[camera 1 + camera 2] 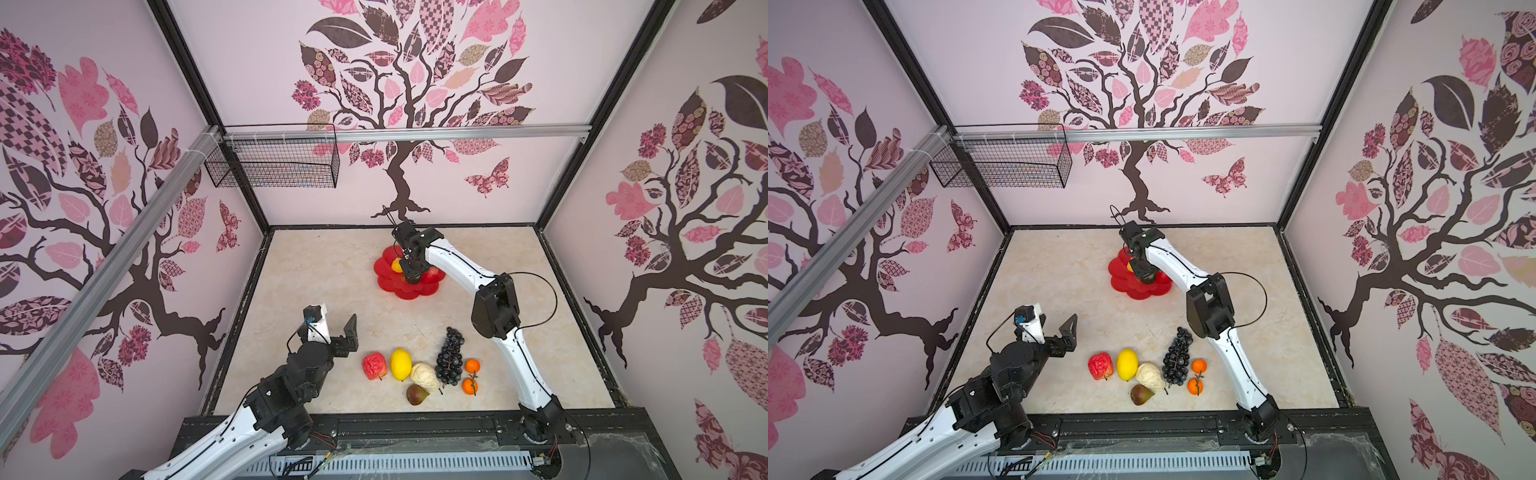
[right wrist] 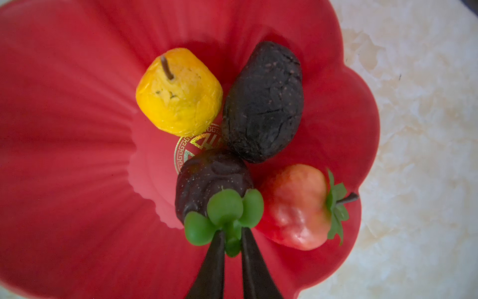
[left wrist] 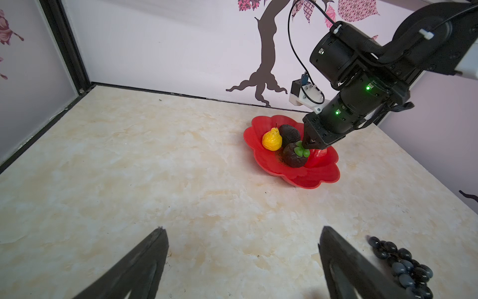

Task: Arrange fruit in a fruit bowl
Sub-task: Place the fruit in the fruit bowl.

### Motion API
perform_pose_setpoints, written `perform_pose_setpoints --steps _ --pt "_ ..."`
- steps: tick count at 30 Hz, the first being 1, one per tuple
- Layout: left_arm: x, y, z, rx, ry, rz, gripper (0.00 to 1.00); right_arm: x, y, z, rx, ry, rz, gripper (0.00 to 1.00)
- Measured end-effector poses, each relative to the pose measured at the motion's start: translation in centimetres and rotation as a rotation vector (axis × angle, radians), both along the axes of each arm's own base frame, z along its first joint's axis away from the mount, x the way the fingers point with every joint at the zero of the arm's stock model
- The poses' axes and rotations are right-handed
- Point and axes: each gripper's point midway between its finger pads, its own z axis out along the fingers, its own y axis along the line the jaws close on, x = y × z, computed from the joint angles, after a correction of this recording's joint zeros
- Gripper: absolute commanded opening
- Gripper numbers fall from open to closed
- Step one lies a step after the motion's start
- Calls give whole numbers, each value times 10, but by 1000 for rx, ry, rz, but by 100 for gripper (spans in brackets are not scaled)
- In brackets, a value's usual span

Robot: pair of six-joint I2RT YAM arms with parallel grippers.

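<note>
R gripper (image 2: 232,231) was down in fruit bowl (image 2: 77,103), fingers (image 2: 214,259) narrow either side of green leaf top of dark round fruit (image 2: 207,178) at bowl centre, beside pear (image 2: 178,93), avocado (image 2: 263,103), strawberry (image 2: 294,207); pinching or only flanking, couldn't tell. L gripper (image 3: 242,229) hung wide open, empty, above table (image 1: 332,282) near apple (image 1: 373,365).

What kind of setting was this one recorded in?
Probably a staged robot test booth, not a home: decorated wall panels box in a marble-look tabletop, left arm and right arm are mounted at its front edge, and toy fruit lies on it.
</note>
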Motion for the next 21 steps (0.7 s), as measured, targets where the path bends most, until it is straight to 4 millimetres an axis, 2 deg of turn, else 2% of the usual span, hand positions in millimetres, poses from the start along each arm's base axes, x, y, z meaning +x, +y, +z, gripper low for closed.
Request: perform_pose_setpoints --steps 3,12,21 --pt "0 0 0 0 0 0 95 0 0 -5 -7 6 2 27" --pt "0 0 0 0 0 0 95 1 1 -3 0 6 7 34" --pt "1 -1 -3 12 10 0 95 -1 5 -4 19 17 20 48"
